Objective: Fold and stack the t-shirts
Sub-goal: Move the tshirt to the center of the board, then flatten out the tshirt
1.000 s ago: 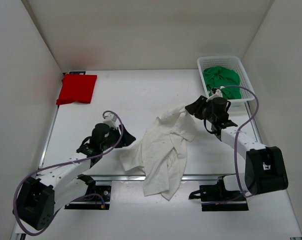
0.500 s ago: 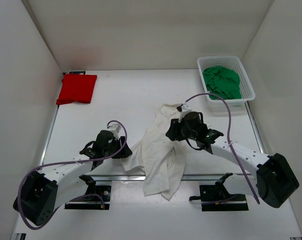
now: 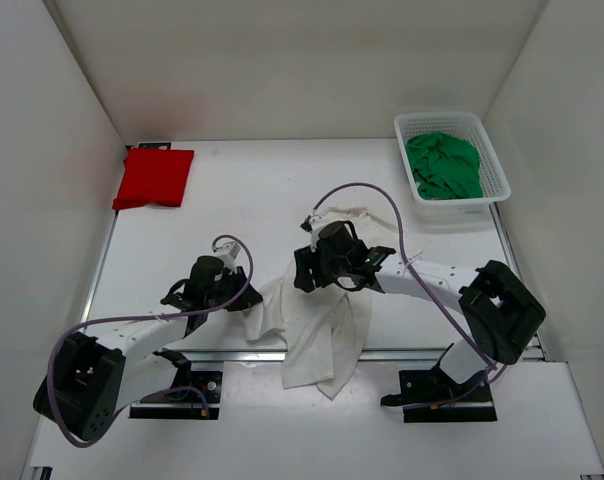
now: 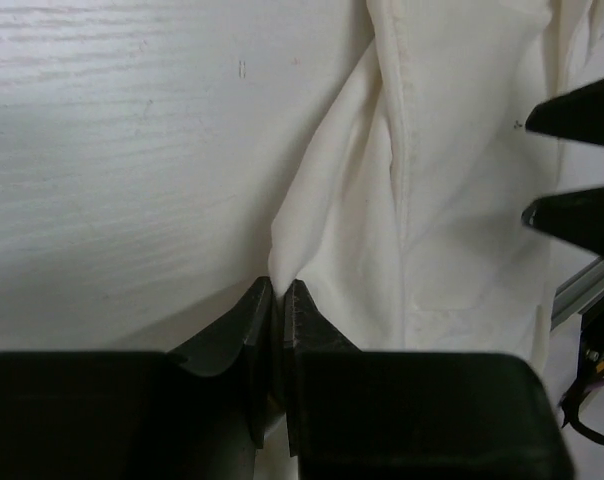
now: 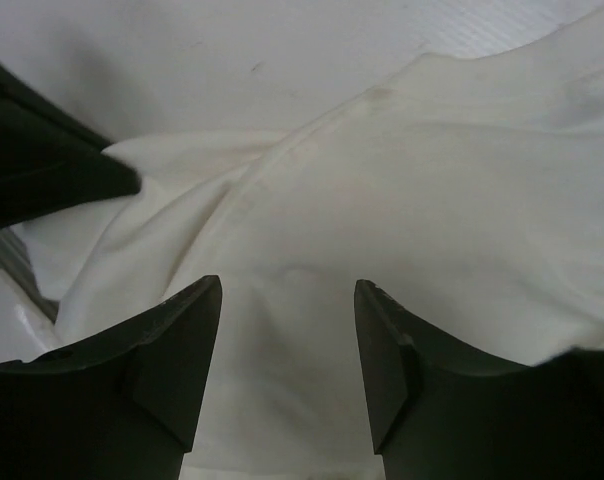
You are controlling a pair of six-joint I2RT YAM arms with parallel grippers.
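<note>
Spreading time for the crumpled white cloth t-shirt [image 3: 322, 325], heaped at the middle of the smooth white desk [image 3: 262, 190] and spilling over the metal rail. Looks like the flattening step, well short of any fold.

Clamped thin on the shirt's left-hand edge with the left gripper [image 4: 278, 300], catching just a sliver of fabric right at the tips. Hanging above the rumpled upper part with the right gripper [image 5: 287, 300], with jaws spread wide, nothing held, directly over cloth.

To do this well:
- Drop the right gripper onto a single layer near a seam or shoulder, not onto a bunch.
- Close fully before pulling.
- Then draw both apart, low and slow, to open the body flat.
- Mind that shallow left pinch, likely to slip under a sharp tug.
- Drag the part lying across the rail back too.

Now the surroundings. Boxed in by plain white panel walls [image 3: 282, 60] on three sides. Across the desk's near part, a metal rail [image 3: 222, 353]. Far right, a white plastic mesh basket [image 3: 450, 117] cradling the bunched green cloth t-shirt [image 3: 442, 165]. Far left corner, the folded red cloth t-shirt [image 3: 154, 177], well apart from the action.
</note>
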